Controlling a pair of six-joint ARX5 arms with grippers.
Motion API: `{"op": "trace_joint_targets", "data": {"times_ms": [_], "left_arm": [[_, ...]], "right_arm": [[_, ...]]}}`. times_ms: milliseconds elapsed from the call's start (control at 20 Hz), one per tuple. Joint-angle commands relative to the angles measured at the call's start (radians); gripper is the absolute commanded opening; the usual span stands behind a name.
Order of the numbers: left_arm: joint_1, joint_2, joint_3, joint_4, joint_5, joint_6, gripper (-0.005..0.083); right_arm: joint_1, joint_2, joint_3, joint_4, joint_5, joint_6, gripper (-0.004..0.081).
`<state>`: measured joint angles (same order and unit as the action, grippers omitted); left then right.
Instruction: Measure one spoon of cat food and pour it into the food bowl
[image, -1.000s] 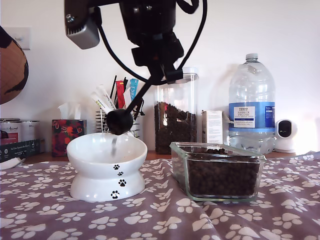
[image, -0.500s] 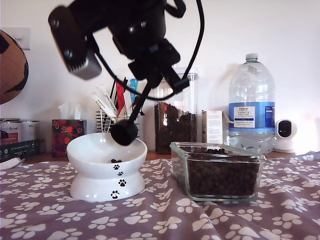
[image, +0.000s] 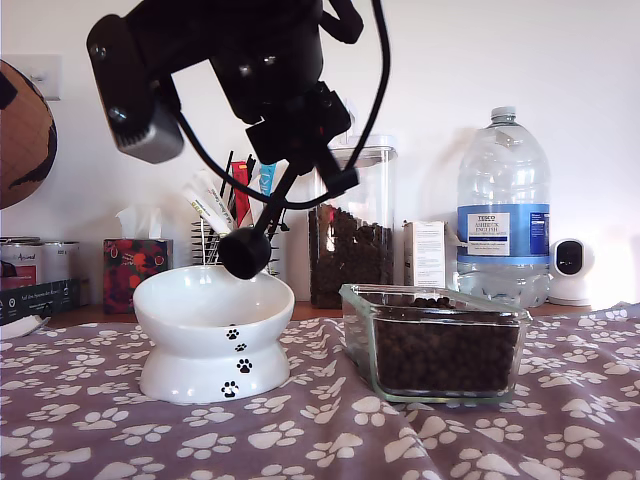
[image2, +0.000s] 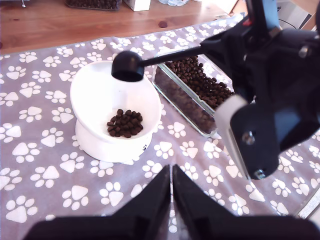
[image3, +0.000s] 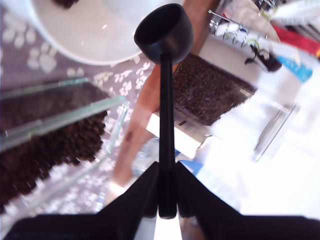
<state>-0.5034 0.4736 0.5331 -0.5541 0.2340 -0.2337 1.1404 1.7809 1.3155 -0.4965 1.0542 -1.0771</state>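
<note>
Gripping the spoon (image3: 163, 35) by its handle, my second gripper (image3: 167, 210) holds it above the bowl (image2: 95, 100) with kibble (image2: 125, 123); my first gripper (image2: 171, 200) is closed, empty.

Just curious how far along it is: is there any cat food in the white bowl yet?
Yes, the first wrist view shows a small heap of cat food lying inside the food bowl, under the spoon.

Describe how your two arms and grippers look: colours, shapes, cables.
My second gripper has two black fingers that taper to narrow tips. Its arm is a bulky black body with black cables looping around it and a grey camera module with rounded corners bolted to one side. My first gripper shows matching black tapered fingers. I see no markings.
</note>
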Motion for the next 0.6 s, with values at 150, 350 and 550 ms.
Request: {"op": "trace_joint_targets", "data": {"times_ms": [150,350,550], "left_arm": [[-0.003,0.002,-0.022,0.010,0.000,-0.002,-0.0019],[-0.003,0.002,-0.022,0.076,0.001,0.007,-0.0019],[-0.003,0.004,-0.022,0.179,0.032,0.070,-0.0019]], "right_arm": [[0.005,-0.105,0.007,-0.121,-0.131,0.491,-0.0013],[-0.045,-0.277,0.007,-0.259,-0.473,0.956,-0.0013],[-0.177,-0.444,0.007,-0.280,-0.628,1.219,-0.0013]]}}
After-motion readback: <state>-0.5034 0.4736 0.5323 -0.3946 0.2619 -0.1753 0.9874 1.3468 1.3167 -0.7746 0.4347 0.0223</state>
